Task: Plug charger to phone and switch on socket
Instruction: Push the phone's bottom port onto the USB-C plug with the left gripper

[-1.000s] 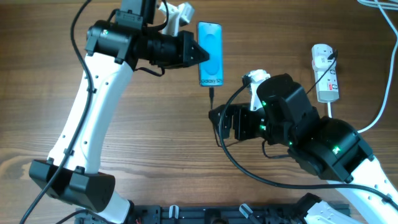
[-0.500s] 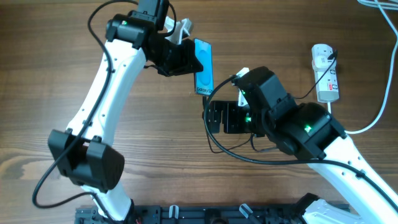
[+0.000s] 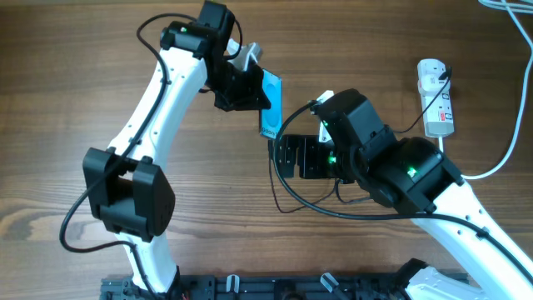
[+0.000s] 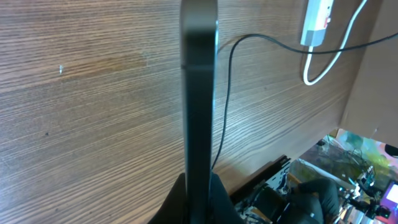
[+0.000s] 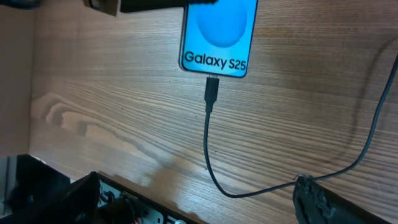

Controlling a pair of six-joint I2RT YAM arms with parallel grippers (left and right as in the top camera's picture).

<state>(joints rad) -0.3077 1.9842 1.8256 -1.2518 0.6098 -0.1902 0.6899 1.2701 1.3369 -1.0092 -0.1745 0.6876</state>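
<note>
My left gripper [image 3: 252, 88] is shut on the phone [image 3: 271, 107] and holds it tipped up on its long edge above the table. In the left wrist view the phone [image 4: 199, 93] is a dark bar seen edge-on between my fingers [image 4: 177, 199]. In the right wrist view its cyan screen [image 5: 219, 37] reads "Galaxy S25". The charger's dark plug [image 5: 211, 91] meets the phone's bottom edge. Its thin black cable [image 5: 214, 168] loops down and across to my right finger [image 5: 314, 196]. My right gripper [image 5: 198, 183] is open just below the phone [image 3: 287, 157]. The white socket [image 3: 436, 98] lies at the far right.
The socket's white cord [image 3: 508, 158] curves off the right table edge. It also shows in the left wrist view [image 4: 329, 62] beside the socket [image 4: 316, 22]. The charger cable [image 3: 279, 196] loops on the wood under the right arm. A black rail [image 3: 291, 287] lines the front edge.
My left arm has tipped the phone from flat onto its edge and drawn it slightly left and down. My right gripper moved left under the phone, then held still.
</note>
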